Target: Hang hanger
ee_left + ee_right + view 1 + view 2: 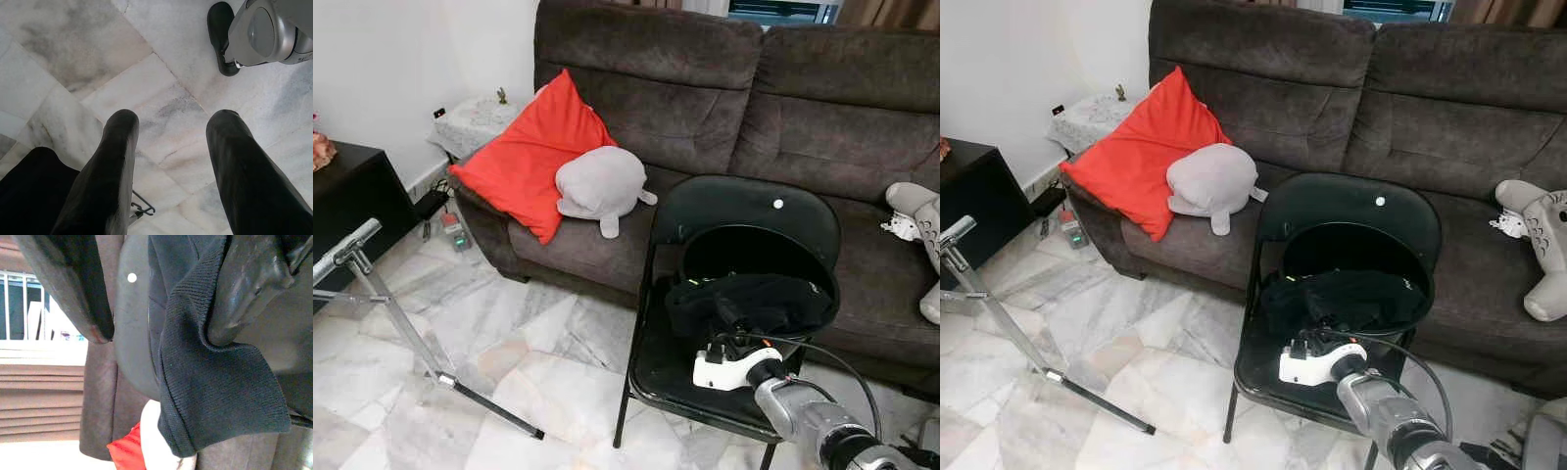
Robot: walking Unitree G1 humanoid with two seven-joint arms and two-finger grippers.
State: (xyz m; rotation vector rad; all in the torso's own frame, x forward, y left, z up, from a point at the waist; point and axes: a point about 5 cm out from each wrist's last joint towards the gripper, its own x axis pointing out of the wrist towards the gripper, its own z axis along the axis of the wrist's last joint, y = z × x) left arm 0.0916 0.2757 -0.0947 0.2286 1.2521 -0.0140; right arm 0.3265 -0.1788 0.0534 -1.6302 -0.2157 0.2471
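Black garment (754,299) bunched on black folding chair (744,211) seat

The right arm (822,426) reaches forward and up from the lower right, silver forearm ending in a white wrist. Its right gripper (161,318) has its black fingers spread apart. The left gripper (171,171) hangs pointing downward, fingers parted.

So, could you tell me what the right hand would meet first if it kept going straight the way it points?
Probably the black garment on the folding chair; the right hand, open, already reaches it.
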